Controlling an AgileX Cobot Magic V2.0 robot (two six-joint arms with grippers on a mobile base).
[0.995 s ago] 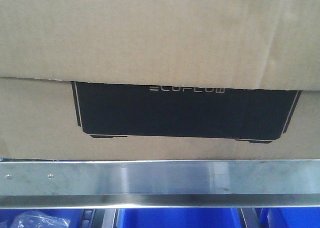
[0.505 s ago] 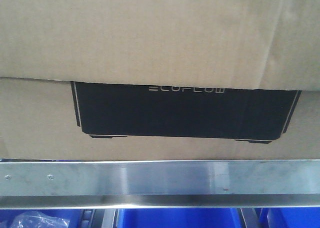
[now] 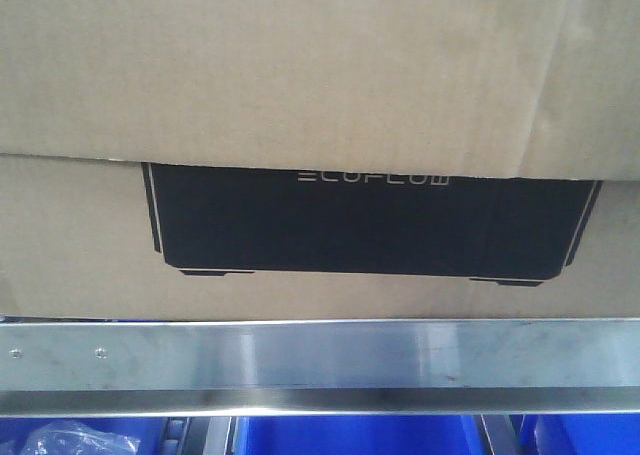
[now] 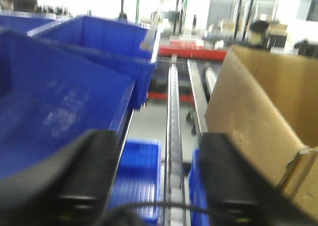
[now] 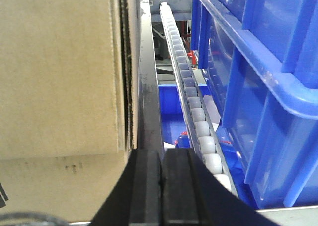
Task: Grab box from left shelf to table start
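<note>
Box (image 3: 300, 65): we saw it resting on the shelf (image 3: 320, 360), with blue bins (image 3: 350, 437) beneath.
Left gripper (image 4: 156, 186): we found its jaws spread wide, holding nothing, beside the box.
Right gripper (image 5: 160, 186): we found its jaws pressed together, nothing between them, beside the box.

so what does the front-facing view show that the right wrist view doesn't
Only the front-facing view shows the front of the box with its white ECOFLOW lettering, and the broad face of the shelf's riveted steel front rail below it. Only the right wrist view shows the right gripper, its fingers shut together with nothing between them, and a roller track running away alongside the box's side. Both views show the brown cardboard box and blue bins.
</note>
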